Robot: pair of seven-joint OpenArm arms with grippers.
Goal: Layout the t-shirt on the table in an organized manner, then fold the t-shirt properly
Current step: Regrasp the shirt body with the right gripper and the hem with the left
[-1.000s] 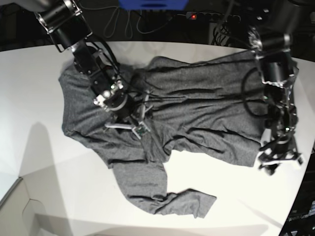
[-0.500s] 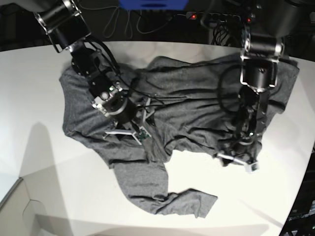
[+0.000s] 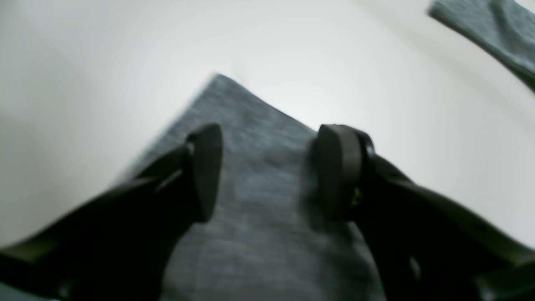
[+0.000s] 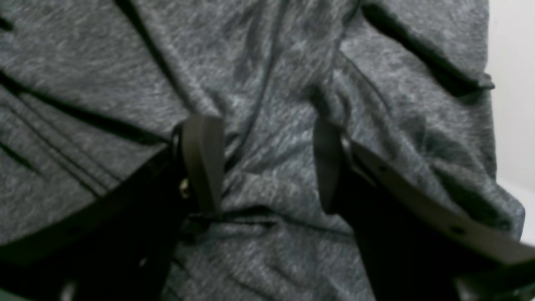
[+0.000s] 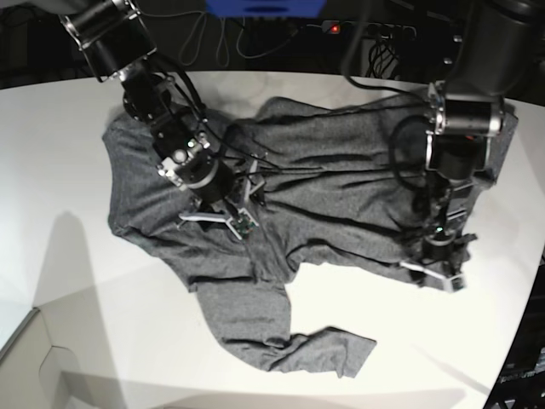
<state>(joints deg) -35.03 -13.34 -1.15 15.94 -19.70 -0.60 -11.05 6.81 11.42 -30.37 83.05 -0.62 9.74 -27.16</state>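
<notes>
Left wrist view: the left gripper (image 3: 267,171) hangs with jaws apart over a corner of the t-shirt (image 3: 259,200) on the white table (image 3: 125,62).

Right wrist view: the right gripper (image 4: 263,163) is spread — creased grey knit beneath.

Base view: cables (image 5: 255,38) and a power strip (image 5: 362,28) lie behind the table; no legible writing.

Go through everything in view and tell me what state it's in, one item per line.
t-shirt: crumpled, spread unevenly, unfolded, one sleeve trailing toward the front.
left claw: open, above a shirt corner.
right claw: open, above wrinkled fabric.
table: partly covered by the shirt.
</notes>
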